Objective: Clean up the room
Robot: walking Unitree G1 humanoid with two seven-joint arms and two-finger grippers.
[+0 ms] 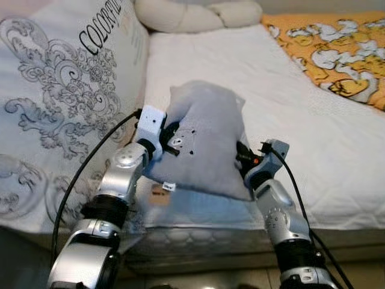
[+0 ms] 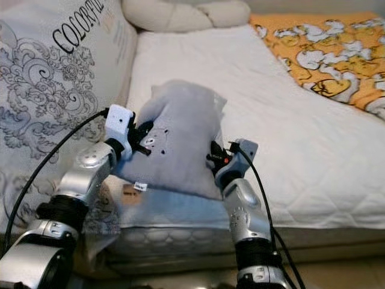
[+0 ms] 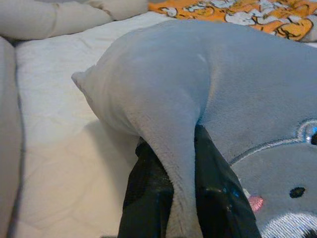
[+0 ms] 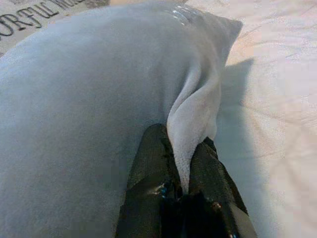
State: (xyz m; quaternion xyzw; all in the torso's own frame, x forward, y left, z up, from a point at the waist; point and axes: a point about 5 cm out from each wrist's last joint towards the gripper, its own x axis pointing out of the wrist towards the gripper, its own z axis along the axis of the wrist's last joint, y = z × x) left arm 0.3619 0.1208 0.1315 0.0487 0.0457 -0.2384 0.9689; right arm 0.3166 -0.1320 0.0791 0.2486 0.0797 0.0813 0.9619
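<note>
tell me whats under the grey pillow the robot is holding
The grey pillow, pinched by the left gripper and right gripper, hangs over the white mattress near its front edge. The patch directly beneath is covered from view.

My grey pillow (image 1: pixel 204 138), soft, with an embroidered bear face, stands tilted over the mattress's (image 1: pixel 337 156) front edge, pinched at both sides.

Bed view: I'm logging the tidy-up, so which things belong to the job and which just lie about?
In the job: grey pillow, pinched by left gripper and right gripper.
Lying about: white mattress, orange blanket, patterned duvet, cream bolster.
</note>
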